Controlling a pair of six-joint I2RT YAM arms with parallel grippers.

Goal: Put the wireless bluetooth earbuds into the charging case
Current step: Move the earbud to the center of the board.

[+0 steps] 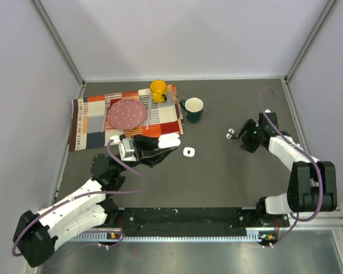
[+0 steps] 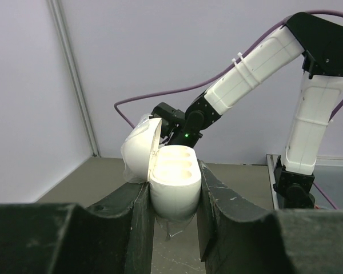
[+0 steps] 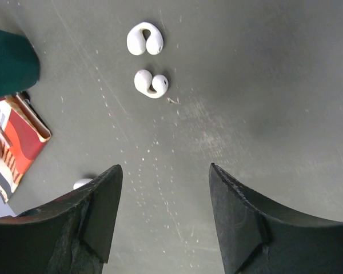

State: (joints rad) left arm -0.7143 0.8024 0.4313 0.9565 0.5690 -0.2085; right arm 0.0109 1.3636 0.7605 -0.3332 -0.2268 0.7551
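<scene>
Left hand around open charging case

No readable text, labels, brands or numbers in any of the 3 views. Charging case and earbuds show plain white. Small orange spots by the base rail may be labels, too small to read.

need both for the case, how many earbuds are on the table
2. One earbud lies on the table ahead of the right gripper, the other earbud just nearer it. Wells of the charging case look empty.
</scene>
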